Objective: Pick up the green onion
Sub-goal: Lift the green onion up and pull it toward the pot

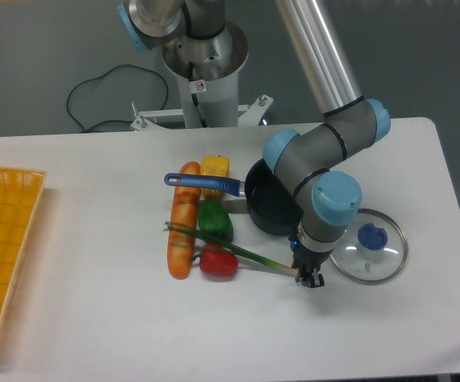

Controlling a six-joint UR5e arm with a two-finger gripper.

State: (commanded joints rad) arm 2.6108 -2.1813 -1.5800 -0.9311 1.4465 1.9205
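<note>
While the white table (95, 318) spreads wide, my gripper (310, 278) sits low at the whitish end of the green onion (238, 251), which crosses the carrot (183, 231) and red pepper (218, 263); whether my jaws grip it, I cannot tell. I should pinch squarely, then lift gently.

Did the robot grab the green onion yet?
Not yet. The green onion lies across the carrot and between the green pepper and red pepper. The gripper is down at its whitish end; whether it grips is unclear. Lifting is left.
</note>
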